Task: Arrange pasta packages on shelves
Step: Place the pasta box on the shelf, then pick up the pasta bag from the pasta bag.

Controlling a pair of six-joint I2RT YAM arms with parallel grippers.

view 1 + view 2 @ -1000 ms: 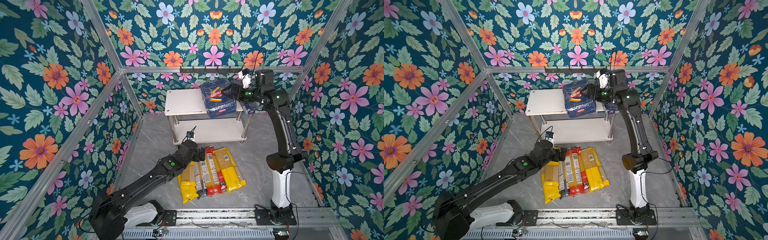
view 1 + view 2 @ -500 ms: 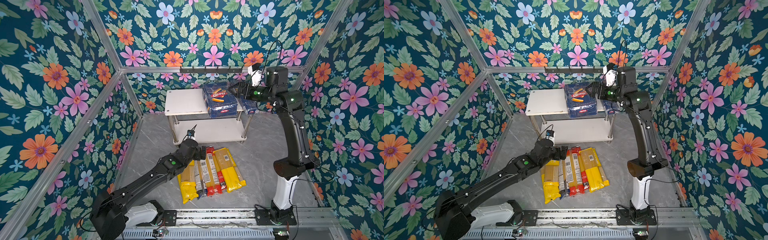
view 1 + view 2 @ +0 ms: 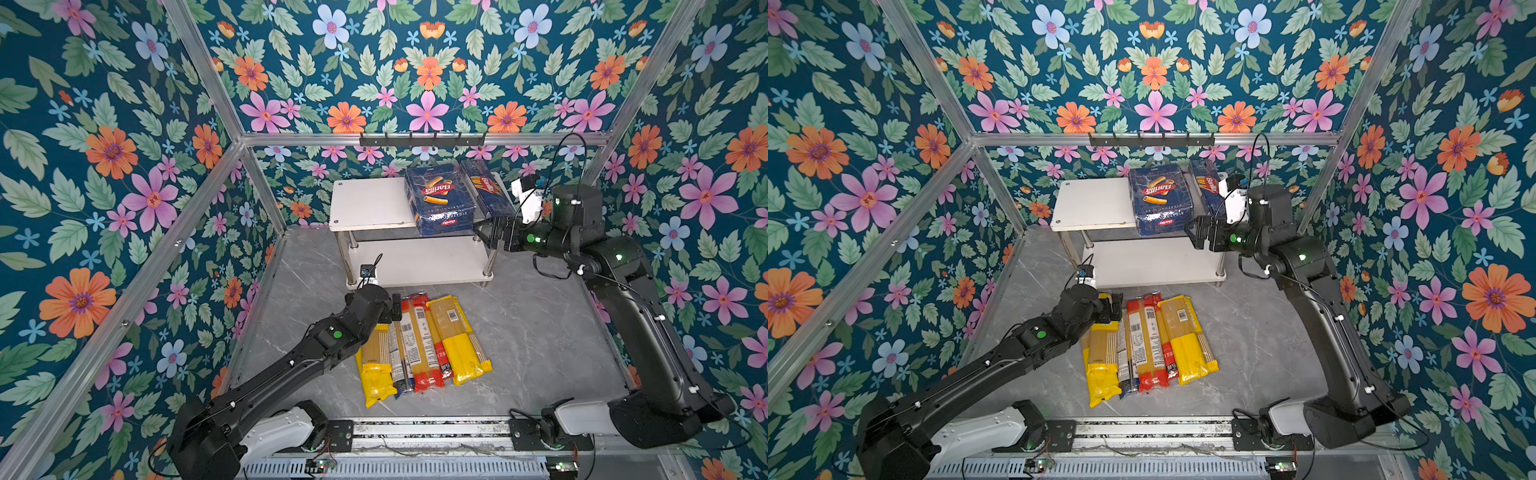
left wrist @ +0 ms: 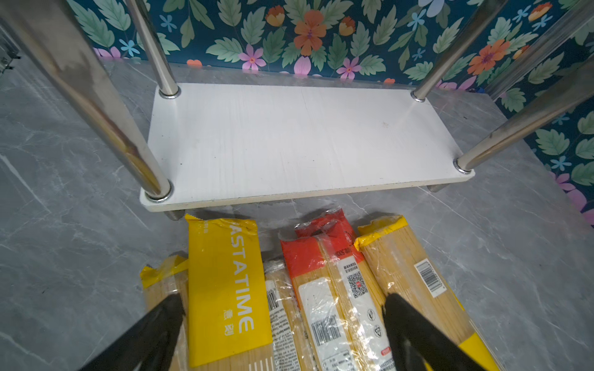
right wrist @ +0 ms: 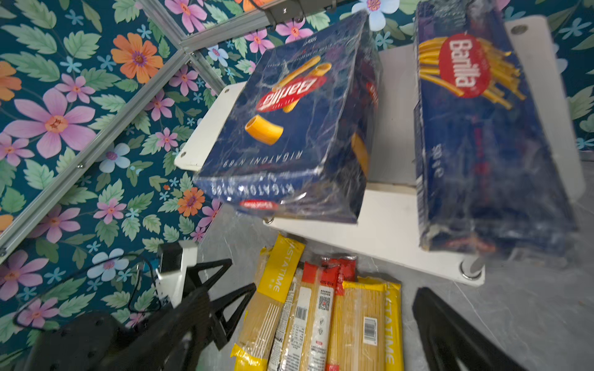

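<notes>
Arms (image 3: 615,266) bent — jaws wide

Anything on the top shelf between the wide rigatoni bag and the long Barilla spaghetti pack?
Nothing: bare white top board shows between dark-blue rigatoni bag and blue spaghetti pack in the right wrist view.

the rack boards (image 4: 289,141) are seen as matt white with a faint wood-like grain and a few small specks. the posts (image 4: 96,96) are polished chrome, mirror-bright. the floor (image 3: 540,332) is finished as smooth grey marble-look sheet with pale veins. the rigatoni bag (image 5: 289,128) and the blue spaghetti pack (image 5: 482,135) are wrapped in glossy, crinkled dark-blue plastic film. the floor packs (image 4: 321,289) are clear and printed glossy film, with paper-like white labels. the frame bars (image 3: 415,139) appear as brushed aluminium. the walls (image 3: 124,166) carry a matt floral print. the arm shells (image 3: 644,311) are smooth black plastic.
</notes>
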